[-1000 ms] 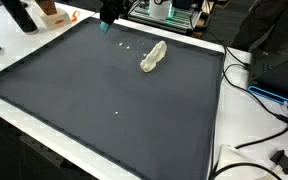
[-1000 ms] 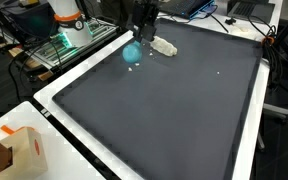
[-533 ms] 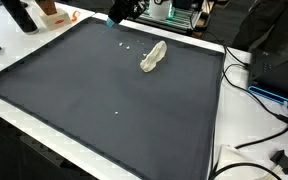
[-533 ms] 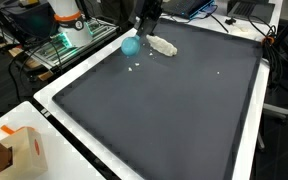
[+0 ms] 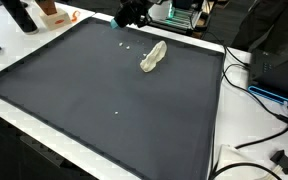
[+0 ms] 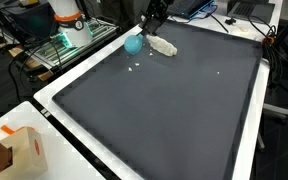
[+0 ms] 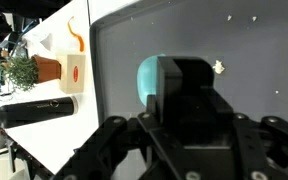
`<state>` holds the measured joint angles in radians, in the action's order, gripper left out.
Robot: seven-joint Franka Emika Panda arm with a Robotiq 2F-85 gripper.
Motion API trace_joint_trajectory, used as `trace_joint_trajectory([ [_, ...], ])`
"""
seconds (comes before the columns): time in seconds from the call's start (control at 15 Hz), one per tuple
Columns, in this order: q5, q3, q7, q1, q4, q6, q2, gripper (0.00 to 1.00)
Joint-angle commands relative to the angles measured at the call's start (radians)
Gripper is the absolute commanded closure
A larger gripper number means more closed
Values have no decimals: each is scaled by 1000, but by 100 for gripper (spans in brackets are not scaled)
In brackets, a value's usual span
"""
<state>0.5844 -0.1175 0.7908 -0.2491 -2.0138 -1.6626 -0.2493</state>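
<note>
A teal ball-like object (image 6: pixel 132 44) hangs above the far edge of the dark mat (image 6: pixel 174 110), with my gripper (image 6: pixel 144 28) shut on it. In an exterior view the gripper (image 5: pixel 124 17) sits at the mat's (image 5: pixel 104 90) top edge with only a sliver of teal showing. The wrist view shows the teal object (image 7: pixel 147 80) partly hidden behind a black finger (image 7: pixel 189 85). A crumpled white lump (image 5: pixel 154 56) lies on the mat close by, next to the held object (image 6: pixel 162 46). Small white crumbs (image 7: pixel 220 67) dot the mat below.
A white table border (image 6: pixel 74 125) surrounds the mat. On it stand an orange-and-white box (image 7: pixel 74 70), a potted plant (image 7: pixel 24 70) and a black cylinder (image 7: pixel 34 112). Cables (image 5: pixel 264 95) trail along one side. A cardboard box (image 6: pixel 24 150) sits at a near corner.
The gripper has carried the teal object along the mat's far edge, closer to the white lump. The lump and crumbs have not moved.
</note>
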Motion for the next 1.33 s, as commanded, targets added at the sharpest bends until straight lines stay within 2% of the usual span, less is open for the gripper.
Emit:
trace_joint_trajectory([
  [0.0,34,-6,76,-39,64,70,-68,75],
  [0.53,62,-12,170,-117,159,179,-177,75],
  [0.87,80,-15,141,-142,193,192,-220,75],
  [1.27,105,-28,94,-151,184,172,-214,75],
])
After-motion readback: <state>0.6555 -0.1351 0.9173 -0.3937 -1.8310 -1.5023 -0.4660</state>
